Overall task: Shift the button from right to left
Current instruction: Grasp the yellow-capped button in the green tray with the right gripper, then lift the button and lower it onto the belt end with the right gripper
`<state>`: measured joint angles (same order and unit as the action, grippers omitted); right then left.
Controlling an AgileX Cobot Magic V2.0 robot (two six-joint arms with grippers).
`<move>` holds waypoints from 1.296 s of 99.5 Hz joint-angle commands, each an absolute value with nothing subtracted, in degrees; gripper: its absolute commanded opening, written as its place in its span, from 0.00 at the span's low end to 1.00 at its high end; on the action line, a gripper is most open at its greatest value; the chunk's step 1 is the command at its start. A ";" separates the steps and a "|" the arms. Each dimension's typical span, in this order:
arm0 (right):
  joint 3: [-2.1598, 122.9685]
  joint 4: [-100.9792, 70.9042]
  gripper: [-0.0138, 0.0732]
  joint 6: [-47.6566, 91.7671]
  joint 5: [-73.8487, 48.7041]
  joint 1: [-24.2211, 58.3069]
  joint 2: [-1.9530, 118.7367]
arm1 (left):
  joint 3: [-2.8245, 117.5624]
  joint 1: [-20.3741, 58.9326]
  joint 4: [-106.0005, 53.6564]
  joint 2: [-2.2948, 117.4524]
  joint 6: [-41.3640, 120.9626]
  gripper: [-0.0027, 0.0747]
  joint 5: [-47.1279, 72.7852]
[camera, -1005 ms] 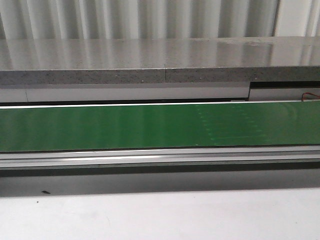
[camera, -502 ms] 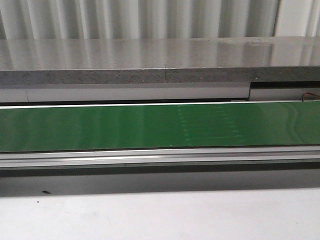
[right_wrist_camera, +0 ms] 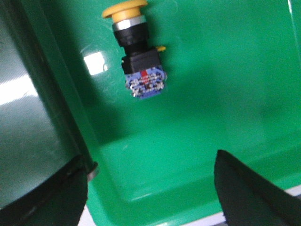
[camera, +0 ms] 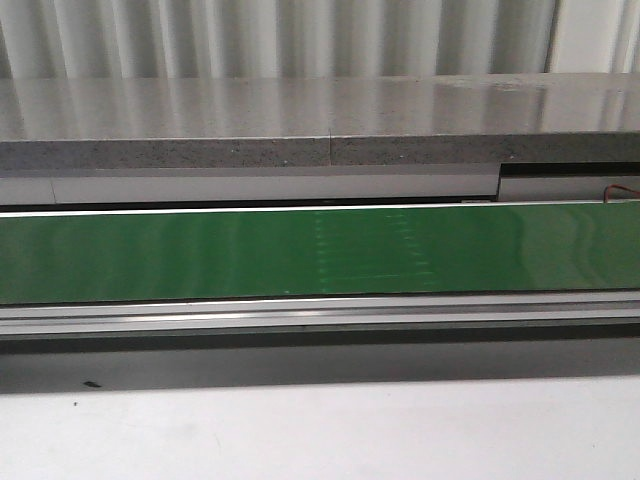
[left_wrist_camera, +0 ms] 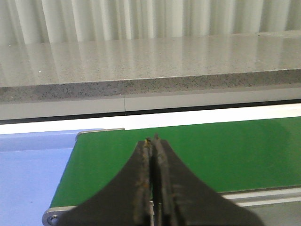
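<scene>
The button (right_wrist_camera: 138,52) shows only in the right wrist view. It lies on its side on the floor of a green plastic bin (right_wrist_camera: 211,94), with its yellow cap, black collar and blue contact block in sight. My right gripper (right_wrist_camera: 150,188) is open above the bin's near wall, apart from the button, with nothing between the fingers. My left gripper (left_wrist_camera: 153,141) is shut and empty, above the near edge of the green conveyor belt (left_wrist_camera: 225,150). Neither gripper nor the button shows in the front view.
The green belt (camera: 200,255) runs across the front view with a faint dotted patch (camera: 375,250) on it. A grey stone ledge (camera: 320,120) lies behind it and a metal rail (camera: 320,315) in front. A blue surface (left_wrist_camera: 28,165) lies beside the belt's end.
The faint dotted patch on the belt has moved leftwards in the front view. My right gripper has moved sideways and down, turned, and opened a little wider.
</scene>
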<state>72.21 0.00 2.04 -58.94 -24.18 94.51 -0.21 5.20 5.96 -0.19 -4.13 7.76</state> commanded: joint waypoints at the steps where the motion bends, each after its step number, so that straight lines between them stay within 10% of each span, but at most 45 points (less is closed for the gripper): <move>1: 75.17 0.42 0.80 3.01 -56.94 -24.48 95.04 | -2.44 5.23 5.55 -2.06 -4.05 0.01 3.25; 68: 80.00 0.36 0.80 5.20 -52.41 -24.48 111.65 | -2.44 5.23 5.55 -2.06 -4.05 0.01 3.25; 93: 80.74 0.36 0.43 5.20 -53.18 -24.48 111.96 | -2.44 5.23 5.55 -2.06 -4.05 0.01 3.25; 129: 82.37 0.00 0.42 5.20 -57.23 -23.66 104.40 | -2.44 5.23 5.55 -2.06 -4.05 0.01 3.25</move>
<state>80.44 0.00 4.63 -55.94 -24.18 110.62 -0.21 5.20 5.96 -0.19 -4.10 7.76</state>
